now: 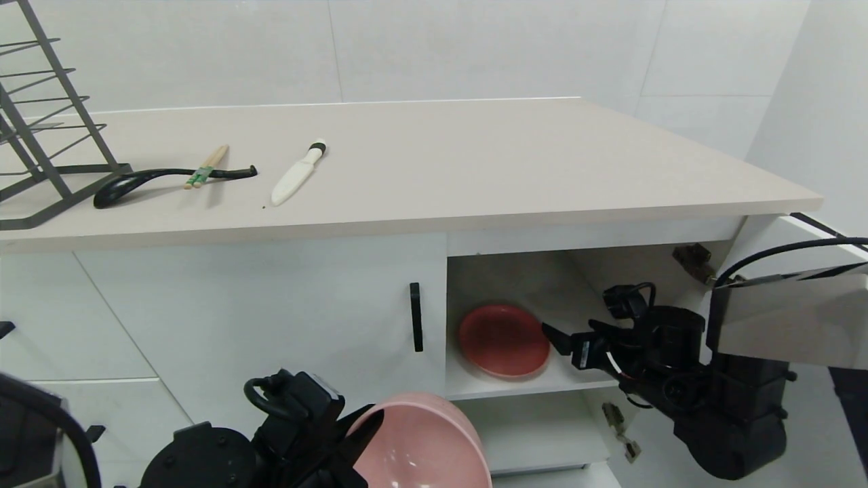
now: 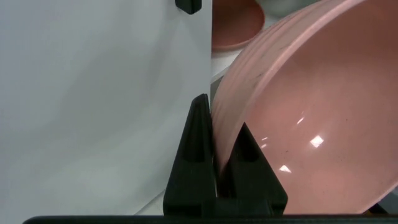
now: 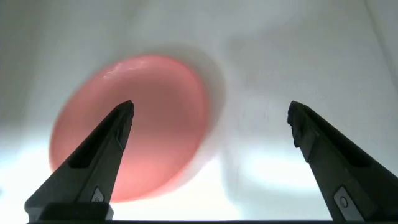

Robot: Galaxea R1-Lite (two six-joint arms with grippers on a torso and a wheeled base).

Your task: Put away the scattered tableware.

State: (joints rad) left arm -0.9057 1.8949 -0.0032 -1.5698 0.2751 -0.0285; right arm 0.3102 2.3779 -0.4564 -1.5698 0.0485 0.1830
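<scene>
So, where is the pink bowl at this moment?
In the head view the pink bowl is low in the middle, its rim clamped in the left end effector, below and left of the red plate on the open cabinet shelf.

1. The left gripper (image 2: 221,127) has two matte black fingers (image 2: 199,155), wedge-shaped and tapering from a broad black base to narrow tips.
2. Just behind it sits a blocky black wrist housing (image 1: 302,413), with a black cable loop (image 1: 254,394) curling from its rear.
3. The right gripper (image 3: 209,109) has long black fingers with angular tips; a small round mark (image 3: 344,201) sits near each finger's base.
4. Behind it, rounded black joint casings (image 1: 678,346) carry a looped black cord (image 1: 637,293) and thin red and white wires (image 1: 614,366).
5. Farther back, a boxy pale grey forearm link (image 1: 780,318) has a thin black lead (image 1: 780,249) arching over it.
</scene>
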